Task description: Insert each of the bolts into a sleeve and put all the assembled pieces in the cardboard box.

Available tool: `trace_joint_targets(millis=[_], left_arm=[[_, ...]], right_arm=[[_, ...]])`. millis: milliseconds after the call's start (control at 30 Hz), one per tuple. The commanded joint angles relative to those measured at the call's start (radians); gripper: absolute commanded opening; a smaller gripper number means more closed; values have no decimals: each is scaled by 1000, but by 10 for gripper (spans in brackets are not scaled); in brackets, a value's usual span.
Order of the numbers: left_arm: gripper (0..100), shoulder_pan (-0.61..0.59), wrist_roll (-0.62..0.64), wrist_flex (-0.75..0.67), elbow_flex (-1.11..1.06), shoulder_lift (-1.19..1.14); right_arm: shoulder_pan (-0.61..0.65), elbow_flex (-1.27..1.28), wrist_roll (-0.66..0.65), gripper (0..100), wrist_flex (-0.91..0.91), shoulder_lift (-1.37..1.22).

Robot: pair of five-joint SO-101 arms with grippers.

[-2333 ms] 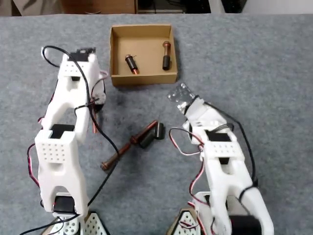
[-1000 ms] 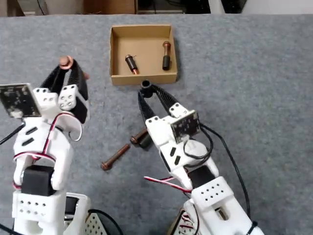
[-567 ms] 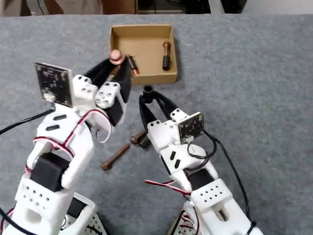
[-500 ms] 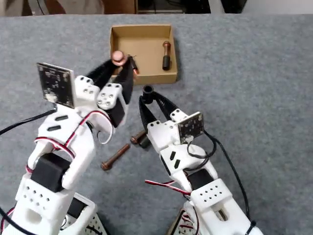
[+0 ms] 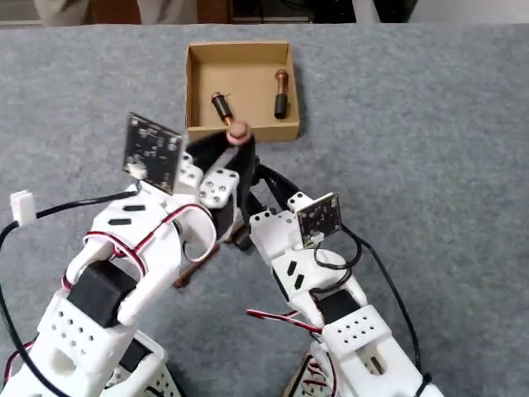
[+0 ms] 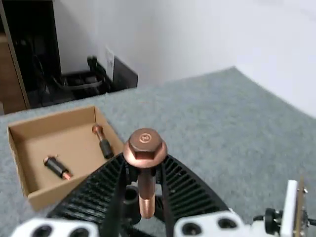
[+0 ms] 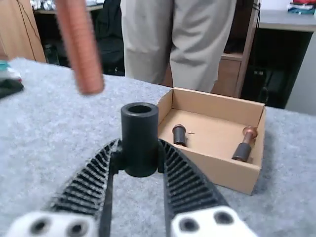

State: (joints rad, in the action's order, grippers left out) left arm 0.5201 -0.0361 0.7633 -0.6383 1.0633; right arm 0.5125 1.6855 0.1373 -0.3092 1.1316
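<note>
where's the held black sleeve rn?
Right wrist view: the black cylindrical sleeve stands upright in the right gripper, in front of the cardboard box, the copper bolt's tip above it.

The bolt (image 6: 143, 148) was shiny copper-orange. The sleeve (image 7: 139, 138) was plain black. The cardboard box (image 5: 248, 70) was light brown. The table (image 5: 430, 124) was grey and speckled. The left gripper (image 6: 143, 170) and the right gripper (image 7: 139, 155) were black with lines of little ridges. The left arm (image 5: 83, 339) and the right arm (image 5: 364, 339) were white.

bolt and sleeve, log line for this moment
left end effector: shut on bolt | right end effector: shut on sleeve | bolt tip near sleeve mouth, not inserted | box: two assembled pieces
</note>
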Motion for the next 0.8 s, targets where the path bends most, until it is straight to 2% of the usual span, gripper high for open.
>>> trace_joint_targets(millis=[0, 167, 267, 467, 767], left_arm=[[20, 9, -11, 20, 75, -1], [20, 8, -25, -15, 64, -2], [19, 11, -103, -60, 23, -2], [19, 14, -181, -198, -106, -4], [19, 0, -183, -264, -172, -2]], right_arm=[[13, -1, -81, 2, -32, -1], [15, -1, -94, 2, -52, -1], [15, -1, -94, 2, -60, -1], [15, -1, -87, 2, -77, -1], [15, -1, -86, 2, -78, -1]])
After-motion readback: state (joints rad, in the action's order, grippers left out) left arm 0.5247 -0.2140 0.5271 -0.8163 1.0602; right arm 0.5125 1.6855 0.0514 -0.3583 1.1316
